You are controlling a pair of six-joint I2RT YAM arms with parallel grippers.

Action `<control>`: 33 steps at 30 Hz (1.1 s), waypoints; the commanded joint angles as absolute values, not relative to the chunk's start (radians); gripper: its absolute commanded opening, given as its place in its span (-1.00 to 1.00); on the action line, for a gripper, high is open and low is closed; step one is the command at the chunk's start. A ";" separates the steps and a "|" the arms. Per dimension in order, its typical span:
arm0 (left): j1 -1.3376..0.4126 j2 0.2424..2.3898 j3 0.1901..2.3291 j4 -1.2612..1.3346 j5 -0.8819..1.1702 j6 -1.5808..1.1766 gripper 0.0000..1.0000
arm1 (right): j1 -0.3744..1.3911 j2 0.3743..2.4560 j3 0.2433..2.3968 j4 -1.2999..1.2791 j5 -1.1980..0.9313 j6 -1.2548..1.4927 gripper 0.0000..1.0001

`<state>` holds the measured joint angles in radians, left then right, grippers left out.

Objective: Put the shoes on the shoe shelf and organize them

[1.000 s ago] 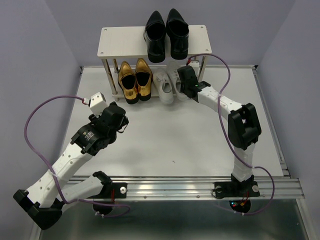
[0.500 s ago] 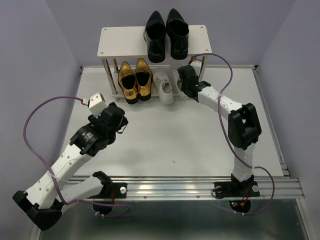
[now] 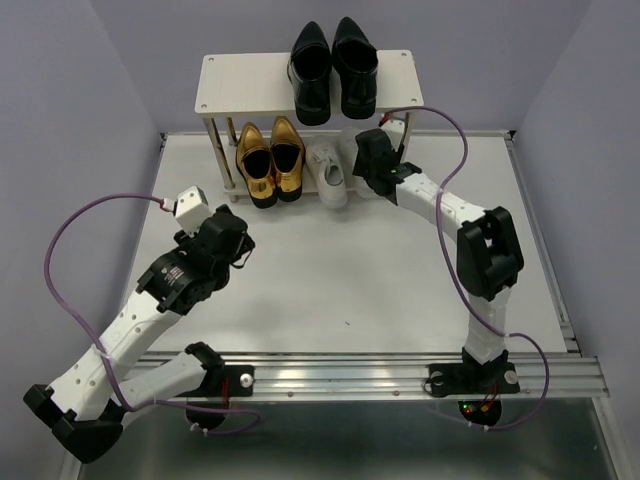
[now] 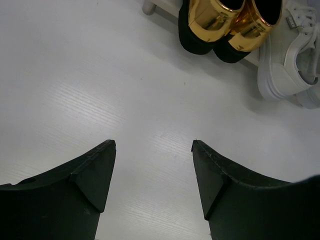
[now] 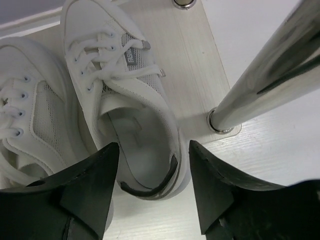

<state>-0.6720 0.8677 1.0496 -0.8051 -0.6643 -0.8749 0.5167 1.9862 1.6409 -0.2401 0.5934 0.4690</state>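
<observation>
Shoe shelf: We are looking down on a low two-tier shoe shelf (image 3: pixel 230 85) with pale boards, standing at the far edge of the white table (image 3: pixel 400 270).
Top tier: A pair of glossy black dress shoes (image 3: pixel 332 68) is sitting side by side on the right half of the upper board, toes pointing away from the arms.
Lower tier, left: A pair of shiny gold loafers (image 3: pixel 270 160) is resting together, heels facing the arms.
Lower tier, right: The white lace-up sneakers (image 3: pixel 328 170) are lying just beside the loafers; from above we are seeing both of them, though the right arm is covering part of one.
Right gripper: The right gripper (image 5: pixel 152 145) is reaching in over the right-hand sneaker (image 5: pixel 130 100), its fingers spread wide with the sneaker's heel showing between them. We cannot tell whether they are touching it. The other sneaker (image 5: pixel 30 115) is lying close on the left, and a silver shelf leg (image 5: pixel 265 65) is rising on the right.
Left gripper: The left gripper (image 4: pixel 154 142) is hanging over bare table, well short of the shelf, fingers wide apart and holding nothing. The loafer heels are showing at the top of its wrist view.
Cables: A purple cable (image 3: pixel 70 240) is looping out from the left arm.
</observation>
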 commanded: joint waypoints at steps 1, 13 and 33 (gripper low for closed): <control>-0.667 0.853 1.069 -0.810 -0.703 -0.890 0.47 | 0.515 1.885 1.625 -0.167 0.588 0.494 0.34; -0.669 0.868 1.078 -0.779 -0.706 -0.864 0.47 | 0.515 1.528 1.320 -0.233 0.483 0.479 1.00; -0.666 0.879 1.071 -0.575 -0.669 -0.707 0.47 | 0.515 0.905 0.856 -0.730 0.666 0.649 1.00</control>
